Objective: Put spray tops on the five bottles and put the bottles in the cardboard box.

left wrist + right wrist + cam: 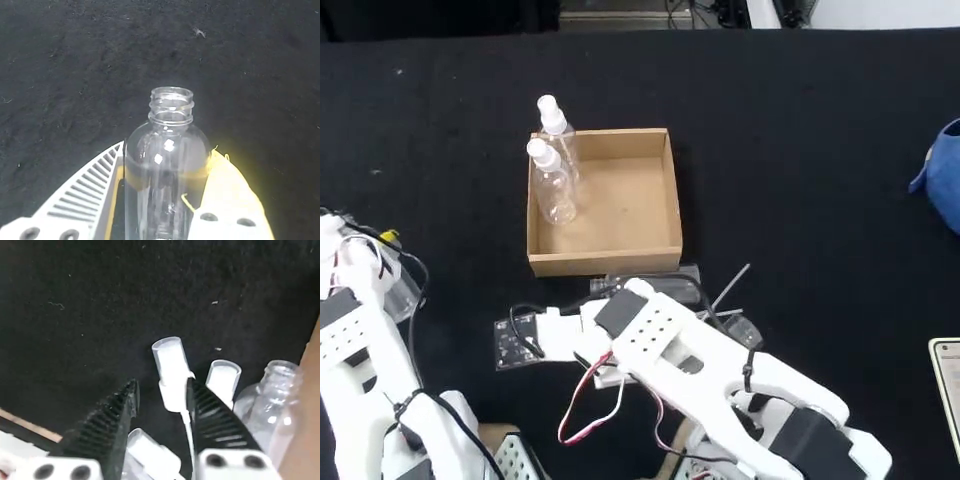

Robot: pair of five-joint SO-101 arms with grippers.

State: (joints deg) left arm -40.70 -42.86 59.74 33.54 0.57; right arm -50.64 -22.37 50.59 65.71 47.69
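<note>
Mid-task at the black table [800, 120]: the left gripper [169, 150] is clamped on an uncapped bottle [170, 107], its white jaw and its yellow-taped jaw pressed to either side of the clear body, the threaded neck open and pointing out over the cloth. In the high view that arm sits at the table's near corner, well apart from the box [672, 200]. The right gripper [162, 385] hangs just in front of the box's near wall, jaws partly open astride a white spray top [170, 365]; one ribbed black jaw touches the top, while the other stands clear of it. A second spray top [223, 377] lies just beside the first, and a third top [147, 450] lies closer to the gripper's base. A spare bottle [272, 390], also open-necked, lies between the second spray top and the box wall. Thin dip tubes [730, 285] poke out past the right arm in the high view. Inside the box, along the wall on the left arm's side, are a capped bottle [552, 185] and a second capped bottle [560, 135], both of clear plastic with white sprayers. A card [947, 385] at the table's edge on the right arm's side carries print too small to read, and a blue object [942, 185] lies farther along that edge.
</note>
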